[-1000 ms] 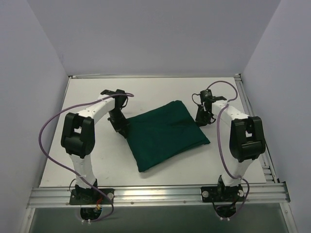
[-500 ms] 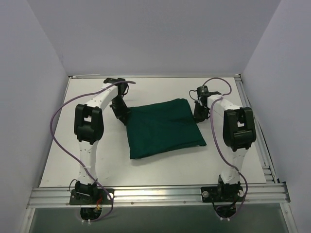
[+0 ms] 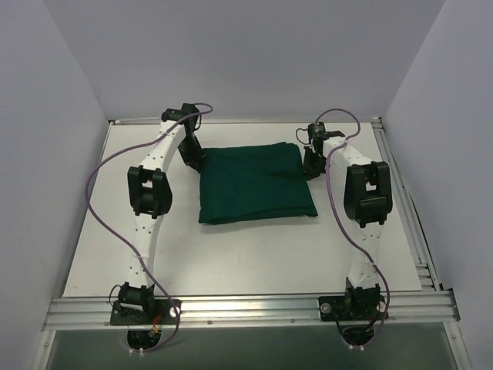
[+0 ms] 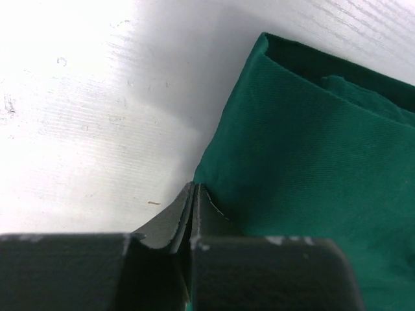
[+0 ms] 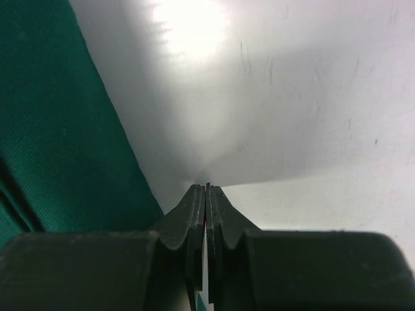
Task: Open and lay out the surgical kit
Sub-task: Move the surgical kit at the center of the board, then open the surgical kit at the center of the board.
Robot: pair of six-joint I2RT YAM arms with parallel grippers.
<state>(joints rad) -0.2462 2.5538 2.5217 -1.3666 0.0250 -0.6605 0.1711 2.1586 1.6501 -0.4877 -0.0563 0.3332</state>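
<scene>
Here, cloth wrap (image 3: 256,185), left claw (image 4: 193,191) touching — right claw (image 5: 207,189) beside

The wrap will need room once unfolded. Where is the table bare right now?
Widest bare patch: the table between the near edge of the green wrap and the arm bases. Narrower strips run outside the left arm and outside the right arm. Crowded: the wrap's far corners, where the left tool and right tool sit shut beside it.
</scene>
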